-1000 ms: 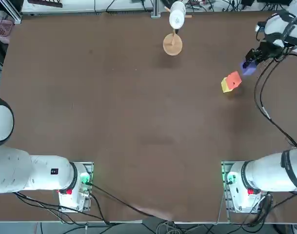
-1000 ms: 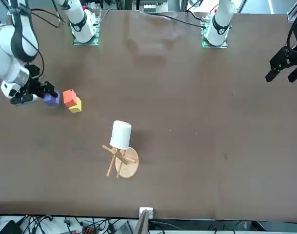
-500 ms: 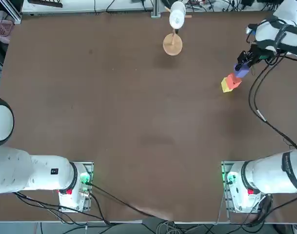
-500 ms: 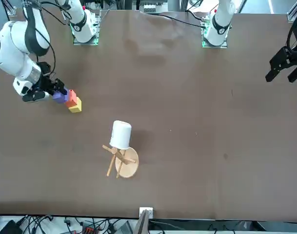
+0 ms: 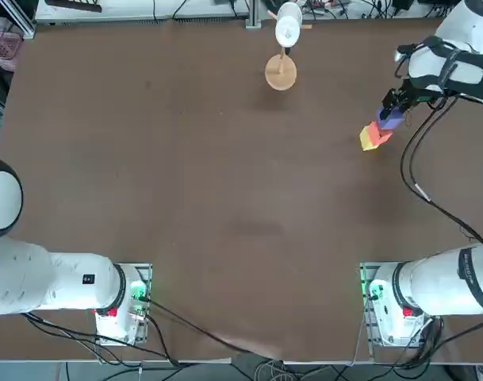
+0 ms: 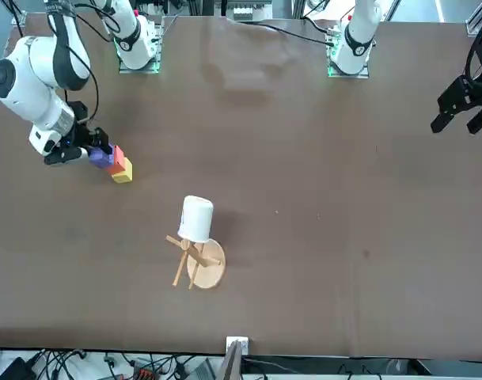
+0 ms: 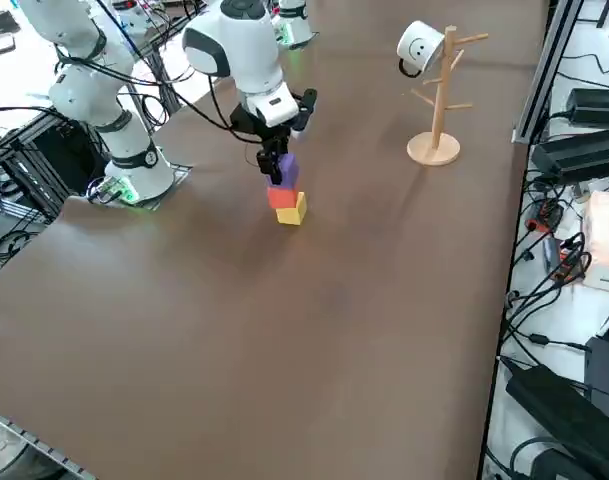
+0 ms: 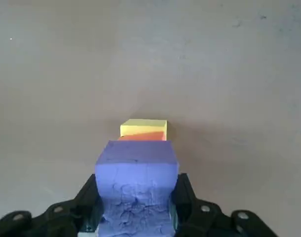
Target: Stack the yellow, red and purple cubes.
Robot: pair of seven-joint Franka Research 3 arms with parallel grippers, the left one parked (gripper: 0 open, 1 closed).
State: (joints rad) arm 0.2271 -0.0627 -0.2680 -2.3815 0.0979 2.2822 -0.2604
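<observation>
In the upper right of the top view, the right end effector pinches the purple cube between its fingers at the red cube, which rests on the yellow cube on the table.

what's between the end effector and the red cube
The purple cube, gripped by the right end effector, lies between it and the red cube, as the right side view shows.
</observation>
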